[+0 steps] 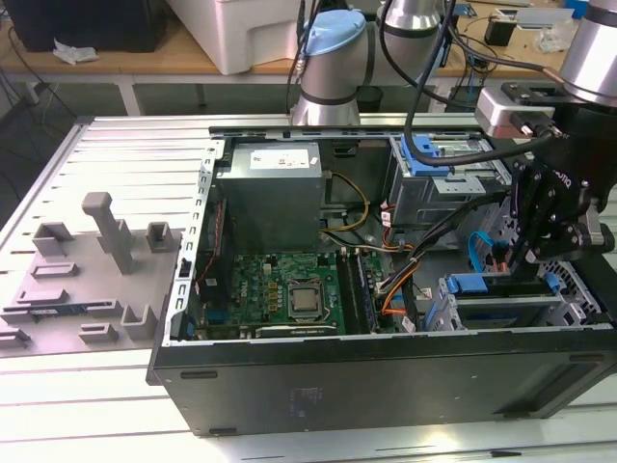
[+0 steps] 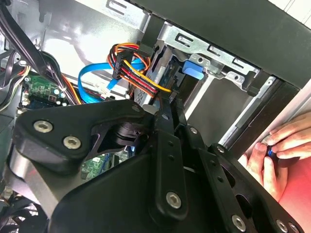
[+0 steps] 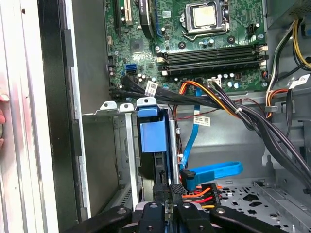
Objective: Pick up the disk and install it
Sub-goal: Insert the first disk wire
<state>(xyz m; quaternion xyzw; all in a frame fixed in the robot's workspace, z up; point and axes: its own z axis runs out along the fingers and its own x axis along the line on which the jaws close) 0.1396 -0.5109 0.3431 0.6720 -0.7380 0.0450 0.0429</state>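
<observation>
The gripper [image 1: 533, 253] hangs inside the open computer case [image 1: 386, 376], at the drive cage [image 1: 501, 307] near the front wall. Its fingers [image 3: 167, 206] stand narrow, closed on the disk [image 3: 151, 141], which sits upright in the cage slot. Orange and blue cables [image 3: 209, 170] crowd just beside it. A person's hand [image 2: 277, 150] rests outside the case.

Claw [image 1: 522, 258] lowered — fingers drawn together.
</observation>
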